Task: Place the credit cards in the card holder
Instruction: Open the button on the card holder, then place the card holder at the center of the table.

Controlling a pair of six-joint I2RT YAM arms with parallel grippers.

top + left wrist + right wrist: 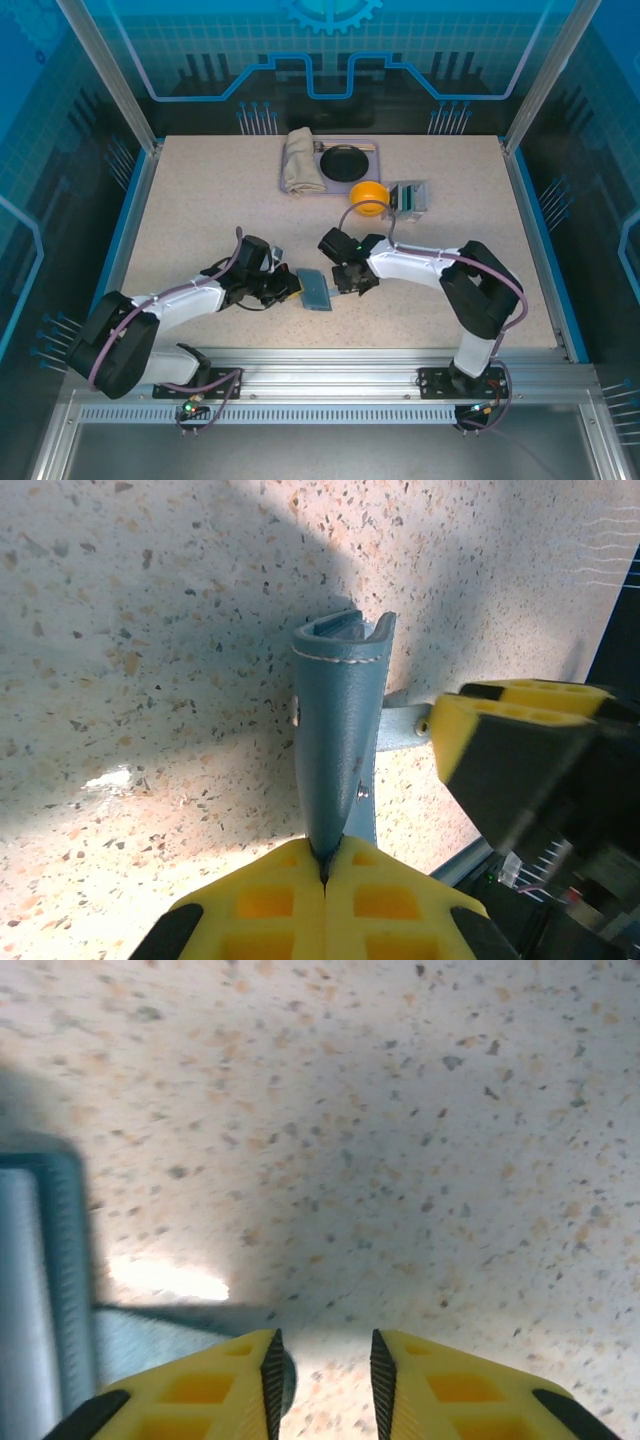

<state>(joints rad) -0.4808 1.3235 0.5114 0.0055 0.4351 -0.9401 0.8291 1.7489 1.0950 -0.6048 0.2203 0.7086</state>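
The card holder (314, 289), a slate-blue folding wallet, lies at the table's near centre between the two arms. My left gripper (292, 287) is shut on one of its flaps. In the left wrist view the wallet extends up from the closed yellow jaws (325, 868), and a strap runs off to the right. My right gripper (346, 282) hovers low just right of the wallet, open (322, 1370), with bare table between its fingers. The wallet's edge (60, 1280) shows at its left. The credit cards are out of view.
At the back stands a tray (372, 146) with a folded cloth (299, 160) and a black disc (346, 162). An orange round object (368, 193) and a clear striped case (410, 197) sit in front of it. My right gripper's yellow and black body (520, 760) is close beside the wallet.
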